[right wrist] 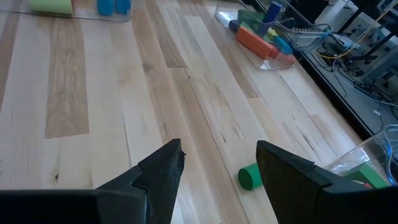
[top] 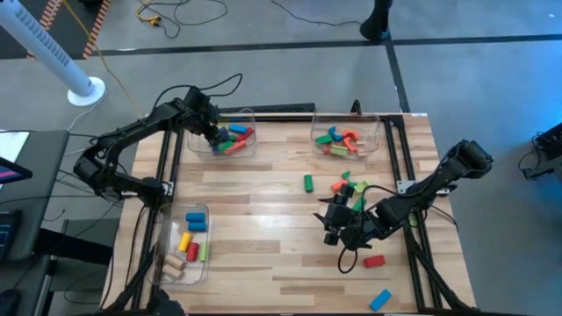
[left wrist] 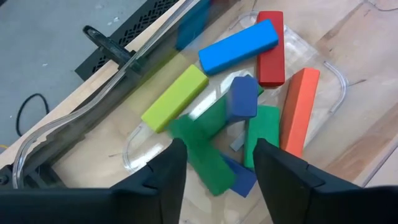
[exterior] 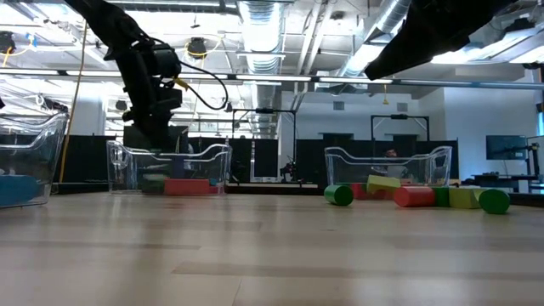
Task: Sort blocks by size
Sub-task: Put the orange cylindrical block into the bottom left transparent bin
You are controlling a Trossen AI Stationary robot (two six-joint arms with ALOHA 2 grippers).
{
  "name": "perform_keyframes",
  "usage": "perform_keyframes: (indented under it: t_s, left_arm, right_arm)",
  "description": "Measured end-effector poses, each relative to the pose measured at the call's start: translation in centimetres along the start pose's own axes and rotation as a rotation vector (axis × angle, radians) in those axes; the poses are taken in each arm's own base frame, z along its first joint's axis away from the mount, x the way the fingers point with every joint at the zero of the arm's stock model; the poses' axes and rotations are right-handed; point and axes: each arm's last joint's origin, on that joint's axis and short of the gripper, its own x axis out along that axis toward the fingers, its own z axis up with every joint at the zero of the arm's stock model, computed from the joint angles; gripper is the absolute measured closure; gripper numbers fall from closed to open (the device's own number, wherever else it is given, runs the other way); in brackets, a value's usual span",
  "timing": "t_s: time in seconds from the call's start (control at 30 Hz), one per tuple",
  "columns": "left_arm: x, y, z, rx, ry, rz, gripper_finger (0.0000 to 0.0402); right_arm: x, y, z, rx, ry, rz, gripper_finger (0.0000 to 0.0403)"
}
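High view showed the left hand (top: 213, 132) hanging over the far-left clear bin (top: 249, 116), its fingers (left wrist: 165, 180) spread with nothing between them, above long blocks (left wrist: 237, 46) piled inside: blue, red, orange, lime, green. The right hand (top: 332, 230) hovered spread and empty over the bench (top: 263, 237), a green cylinder (right wrist: 249, 177) just ahead of it. More blocks lay loose nearby, others in two more bins.
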Motion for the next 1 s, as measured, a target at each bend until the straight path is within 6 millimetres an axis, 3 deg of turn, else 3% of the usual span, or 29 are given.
perform_keyframes:
  t_s: [0.23, 0.5, 0.8, 1.0]
  left_arm:
    - [-0.7, -0.7, 0.1, 0.022, -0.028, -0.011, 0.0210]
    - [-4.4, -2.9, 0.4, 0.098, -0.206, -0.054, 0.0211]
    - [-10.0, -7.5, -1.0, 0.231, -0.402, -0.280, 0.0211]
    - [-12.2, -11.3, -2.3, 0.370, -0.468, -0.442, 0.0211]
  right_arm:
    - [0.0, 0.0, 0.0, -0.001, 0.001, 0.000, 0.0163]
    - [0.0, 0.0, 0.0, -0.005, 0.003, -0.002, 0.0163]
    - [0.0, -0.1, -0.1, -0.013, 0.008, -0.005, 0.0163]
    - [0.1, -0.3, -0.2, -0.024, 0.000, -0.050, 0.0163]
